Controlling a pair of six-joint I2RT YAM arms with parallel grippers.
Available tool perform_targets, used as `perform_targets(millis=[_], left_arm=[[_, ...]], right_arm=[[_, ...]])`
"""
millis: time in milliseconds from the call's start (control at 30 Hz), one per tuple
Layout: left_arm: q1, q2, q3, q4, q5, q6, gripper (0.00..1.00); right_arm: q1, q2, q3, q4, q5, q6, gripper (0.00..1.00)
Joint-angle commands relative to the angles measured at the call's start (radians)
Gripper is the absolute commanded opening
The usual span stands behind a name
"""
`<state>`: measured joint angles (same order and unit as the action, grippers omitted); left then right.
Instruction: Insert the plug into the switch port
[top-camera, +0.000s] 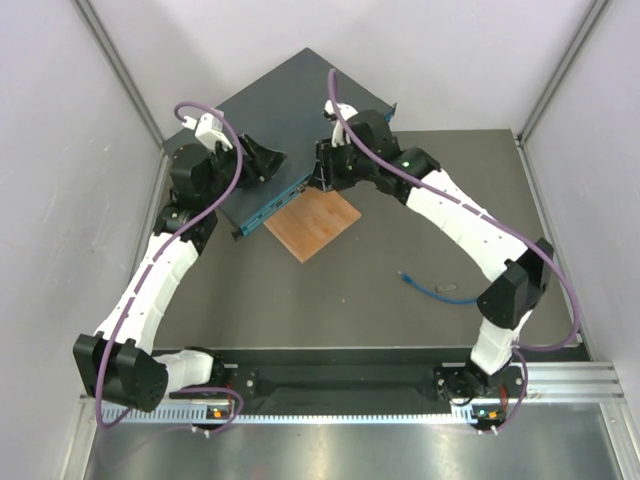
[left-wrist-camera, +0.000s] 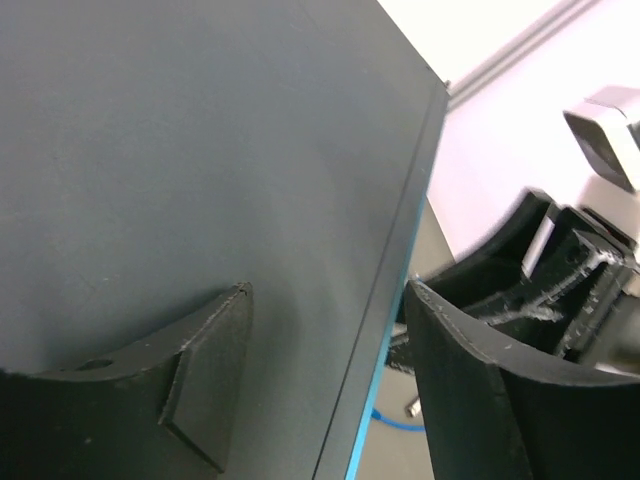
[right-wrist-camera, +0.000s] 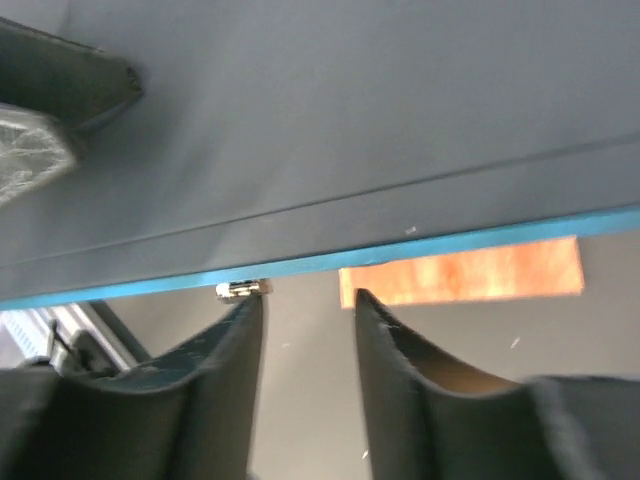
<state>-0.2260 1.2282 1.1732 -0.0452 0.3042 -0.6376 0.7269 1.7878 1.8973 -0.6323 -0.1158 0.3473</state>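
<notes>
**Plug already in the switch port; both hands at the switch**

Judging from these views, the task is all but done. The plug (top-camera: 403, 273) sits in the switch's front face, apart from the short blue cable on the desk (top-camera: 340, 315). It is right by the right hand's fingertips. Nothing grips it, and it is in a port.

Both hands are up at the switch (top-camera: 285, 110). The left hand (left-wrist-camera: 328, 290) has its fingers spread apart. One finger is over the dark top panel and the other is past the bright blue front edge, so the edge runs between them. Whether either finger touches the metal cannot be told.

The right hand also has its fingers apart, with nothing between them. Its fingertips sit just short of the switch's blue front face, and the wooden square (right-wrist-camera: 460, 275) is just beyond its right finger.

Almost none of the work appears to remain. The right hand only has to draw back from the plug. The sockets themselves do not show clearly in any view.
</notes>
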Motion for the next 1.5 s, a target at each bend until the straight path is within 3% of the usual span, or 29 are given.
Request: perform_targets(millis=[0,133,267,300,400,500,667,933,1467], left_arm=[[0.001,0.014,0.0,-0.045,0.027,0.027,0.68],[0.008,0.008,0.023,-0.039,0.065,0.053,0.71],[0.017,0.011,0.054,-0.048,0.114,0.085,0.72],[0.017,0.011,0.062,-0.048,0.127,0.11,0.72],[0.017,0.011,0.08,-0.047,0.18,0.14,0.72],[0.017,0.011,0.092,-0.029,0.278,0.186,0.71],[0.017,0.025,0.106,-0.034,0.387,0.21,0.68],[0.017,0.037,0.108,-0.064,0.401,0.213,0.67],[0.017,0.059,0.115,-0.045,0.395,0.179,0.67]], right_arm=[[-0.101,-0.08,-0.099,0.201,-0.108,-0.118,0.42],[-0.217,-0.256,-0.323,0.122,-0.182,-0.332,0.67],[-0.334,-0.422,-0.495,0.008,-0.235,-0.615,0.86],[-0.383,-0.467,-0.523,-0.074,-0.246,-0.748,0.88],[-0.511,-0.513,-0.612,-0.224,-0.284,-0.981,0.84],[-0.608,-0.486,-0.665,-0.337,-0.26,-1.204,0.7],[-0.636,-0.417,-0.793,-0.372,-0.109,-1.467,0.57],[-0.606,-0.326,-0.86,-0.285,-0.025,-1.558,0.56],[-0.376,-0.248,-1.032,-0.112,0.111,-1.522,0.6]])
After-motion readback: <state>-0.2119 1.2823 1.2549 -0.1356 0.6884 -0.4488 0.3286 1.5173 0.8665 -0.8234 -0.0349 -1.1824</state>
